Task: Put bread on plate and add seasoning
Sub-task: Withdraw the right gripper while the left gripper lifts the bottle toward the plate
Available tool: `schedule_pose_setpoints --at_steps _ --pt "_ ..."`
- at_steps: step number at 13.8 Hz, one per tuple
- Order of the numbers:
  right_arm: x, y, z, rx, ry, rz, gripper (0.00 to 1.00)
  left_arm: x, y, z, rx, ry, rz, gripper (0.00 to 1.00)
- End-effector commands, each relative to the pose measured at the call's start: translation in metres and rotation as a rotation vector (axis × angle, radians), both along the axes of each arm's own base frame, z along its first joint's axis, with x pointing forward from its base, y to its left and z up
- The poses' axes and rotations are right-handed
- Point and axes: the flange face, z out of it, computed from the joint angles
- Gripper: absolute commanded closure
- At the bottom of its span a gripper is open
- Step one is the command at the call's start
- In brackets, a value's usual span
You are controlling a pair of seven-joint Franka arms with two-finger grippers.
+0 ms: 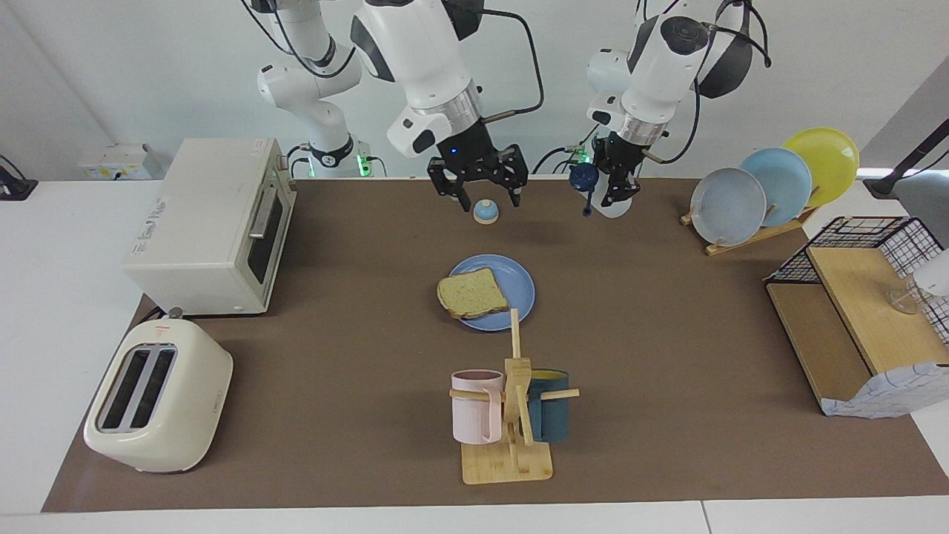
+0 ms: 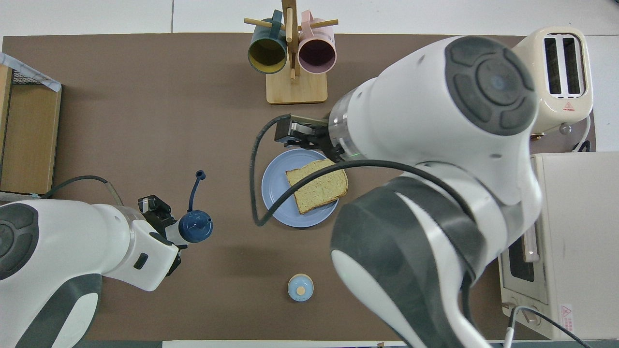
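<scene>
Bare brown mat (image 1: 667,311) spreads around the blue plate (image 1: 519,285) toward the left arm's end. A mug rack (image 1: 511,415) stands just beside the plate's rim farthest from the robots; a small bell (image 1: 485,212) sits nearer the robots; the right gripper (image 1: 482,194) is over the plate, jaws spread.

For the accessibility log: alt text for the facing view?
Left gripper holds the seasoning in the air; open right gripper hangs over the plate. The bread lies on the plate.
</scene>
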Motion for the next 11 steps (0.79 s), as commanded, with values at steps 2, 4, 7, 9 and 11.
schedule_pose_setpoints --at_steps 2,4,7,9,11 --pt "0.015 -0.113 0.0 -0.195 0.027 0.137 0.0 -0.003 -0.021 0.015 0.109 -0.039 0.046 1.0" --pt "0.021 -0.146 -0.003 -0.29 0.038 0.138 0.0 0.0 -0.043 0.029 0.19 -0.046 0.062 1.0" --pt "0.017 -0.189 -0.008 -0.303 0.123 0.157 0.0 0.005 -0.087 0.036 0.335 -0.029 0.085 1.0" --pt "0.012 -0.211 -0.01 -0.304 0.136 0.214 0.0 0.01 -0.114 0.036 0.458 -0.026 0.114 1.0" --pt "-0.001 -0.218 -0.02 -0.307 0.16 0.21 0.0 0.017 -0.147 0.017 0.588 -0.026 0.114 1.0"
